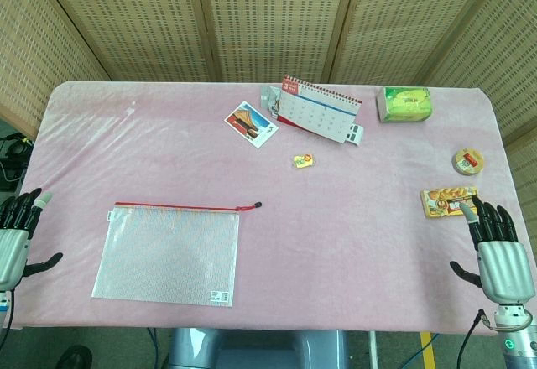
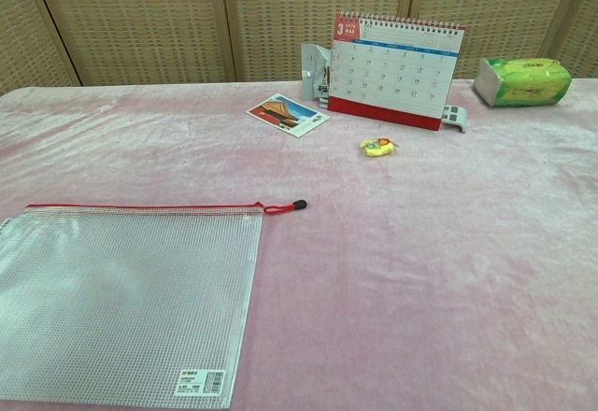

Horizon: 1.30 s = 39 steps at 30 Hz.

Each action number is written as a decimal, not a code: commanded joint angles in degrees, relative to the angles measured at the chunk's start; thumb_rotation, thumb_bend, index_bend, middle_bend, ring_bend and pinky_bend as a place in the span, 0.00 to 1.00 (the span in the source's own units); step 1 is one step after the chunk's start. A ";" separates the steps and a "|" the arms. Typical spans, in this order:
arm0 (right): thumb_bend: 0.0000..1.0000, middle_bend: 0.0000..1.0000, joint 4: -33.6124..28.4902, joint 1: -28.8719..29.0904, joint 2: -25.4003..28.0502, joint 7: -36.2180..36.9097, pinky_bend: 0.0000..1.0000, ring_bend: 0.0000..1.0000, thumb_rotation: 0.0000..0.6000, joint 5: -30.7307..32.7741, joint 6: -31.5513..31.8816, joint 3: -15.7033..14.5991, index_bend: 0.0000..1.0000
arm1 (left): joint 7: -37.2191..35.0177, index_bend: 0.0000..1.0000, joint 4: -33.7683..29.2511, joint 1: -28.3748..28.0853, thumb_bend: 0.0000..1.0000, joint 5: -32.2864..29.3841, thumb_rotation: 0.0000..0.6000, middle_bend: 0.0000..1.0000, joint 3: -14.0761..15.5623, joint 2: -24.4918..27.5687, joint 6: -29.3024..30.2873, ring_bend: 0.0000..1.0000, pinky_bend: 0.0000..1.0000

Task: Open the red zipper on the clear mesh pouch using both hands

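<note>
The mesh pouch [image 1: 168, 253] lies flat on the pink cloth [image 1: 336, 235] toward the front left of the table, its long sides running left to right. Its red zipper [image 1: 176, 207] runs along the far edge and looks closed along its whole length, with the pull tab [image 1: 249, 207] sticking out just past the pouch's far right corner and ending in a small dark tip. A white label [image 2: 201, 382] sits near the pouch's front right corner. The left hand [image 1: 18, 235] hovers at the table's left edge, well apart from the pouch on its left side, fingers spread and straight, thumb out, holding nothing. The right hand [image 1: 497, 247] is far to the right of the pouch near the front right edge, also spread with its thumb out and empty; its fingertips hover near an orange snack packet [image 1: 449, 200]. Beyond the pouch, toward the far middle of the table, stands a desk calendar [image 1: 317, 109] with a picture card [image 1: 251, 124] lying to its left. A small yellow wrapped sweet [image 1: 304, 161] lies between the calendar and the pouch's pull tab. Far right of the pouch are a green tissue pack [image 1: 404, 104] at the back and a roll of tape [image 1: 468, 161].
</note>
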 commanded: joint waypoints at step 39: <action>0.00 0.00 6.43 2.36 -2.07 2.21 0.00 0.00 1.00 8.79 -6.32 3.46 0.03 | 44.63 0.42 -4.29 -43.07 0.26 -40.10 1.00 0.99 -15.10 -29.57 -27.62 0.92 1.00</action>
